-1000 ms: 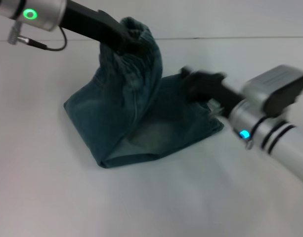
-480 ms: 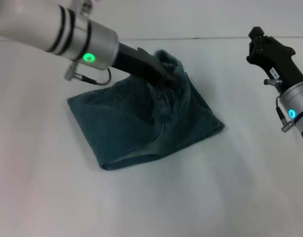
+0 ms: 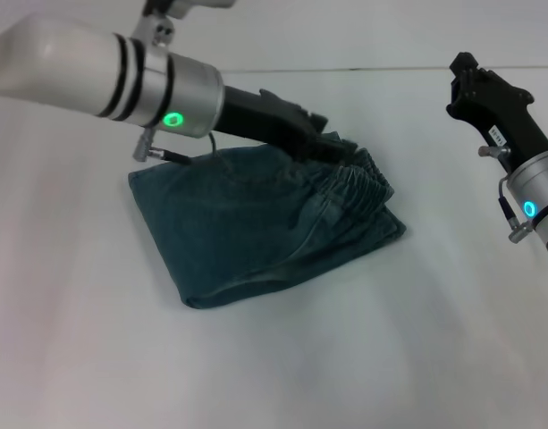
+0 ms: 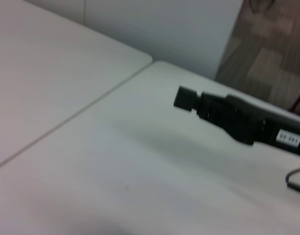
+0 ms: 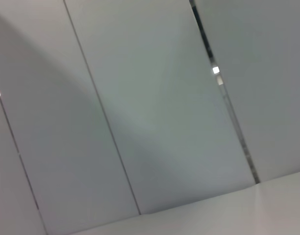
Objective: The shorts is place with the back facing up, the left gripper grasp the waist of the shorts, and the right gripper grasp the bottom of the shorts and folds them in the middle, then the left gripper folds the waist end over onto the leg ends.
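Observation:
The blue-green denim shorts (image 3: 247, 228) lie folded on the white table (image 3: 282, 366). The ruffled waist (image 3: 356, 181) rests low over the leg ends (image 3: 392, 225) at the bundle's right side. My left gripper (image 3: 327, 146) reaches in from the upper left and is opening at the back edge of the waist, still well above the cloth. My right gripper (image 3: 463, 70) hangs raised at the far right, well clear of the shorts; the left wrist view shows the right gripper (image 4: 185, 97) above bare table.
A seam between two table tops runs behind both arms. Open tabletop surrounds the shorts, widest in front. The right wrist view shows grey wall panels (image 5: 140, 122) and a strip of white table.
My left gripper carried the waist from high above the shorts rightward and down onto the leg ends. The right gripper pulled away from the shorts to the far right, then held still.

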Robot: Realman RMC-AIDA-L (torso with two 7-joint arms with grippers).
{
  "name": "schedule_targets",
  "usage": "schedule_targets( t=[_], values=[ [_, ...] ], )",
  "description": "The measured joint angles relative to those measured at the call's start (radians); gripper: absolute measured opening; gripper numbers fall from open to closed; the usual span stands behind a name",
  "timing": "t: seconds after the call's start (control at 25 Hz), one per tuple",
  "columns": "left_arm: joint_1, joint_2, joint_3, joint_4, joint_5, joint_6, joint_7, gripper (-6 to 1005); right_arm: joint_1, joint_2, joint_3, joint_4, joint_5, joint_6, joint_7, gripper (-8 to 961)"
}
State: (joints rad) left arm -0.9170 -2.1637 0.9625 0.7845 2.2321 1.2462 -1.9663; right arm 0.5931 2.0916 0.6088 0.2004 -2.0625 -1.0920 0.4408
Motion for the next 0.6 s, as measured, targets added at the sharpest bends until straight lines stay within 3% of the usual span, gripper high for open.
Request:
schedule_targets(
  t=[0.24,0.44,0.52,0.56,0.6],
  values=[
    [0.148,0.008,-0.028,0.122,-0.131,0.076,0.009,672,0.022,-0.034,-0.061,-0.087,-0.138,-0.048,0.295,11],
    [0.281,0.034,-0.13,0.141,-0.252,0.191,0.053,776,0.059,-0.047,-0.151,-0.333,-0.268,-0.341,0.611,181],
    [0.324,0.049,-0.185,0.133,-0.278,0.249,0.074,818,0.064,-0.064,-0.252,-0.435,-0.281,-0.494,0.716,250],
    [0.342,0.056,-0.208,0.13,-0.284,0.278,0.085,837,0.063,-0.08,-0.351,-0.527,-0.282,-0.614,0.791,284],
    [0.358,0.063,-0.227,0.128,-0.286,0.305,0.093,856,0.063,-0.08,-0.351,-0.527,-0.282,-0.614,0.791,318]
  ],
)
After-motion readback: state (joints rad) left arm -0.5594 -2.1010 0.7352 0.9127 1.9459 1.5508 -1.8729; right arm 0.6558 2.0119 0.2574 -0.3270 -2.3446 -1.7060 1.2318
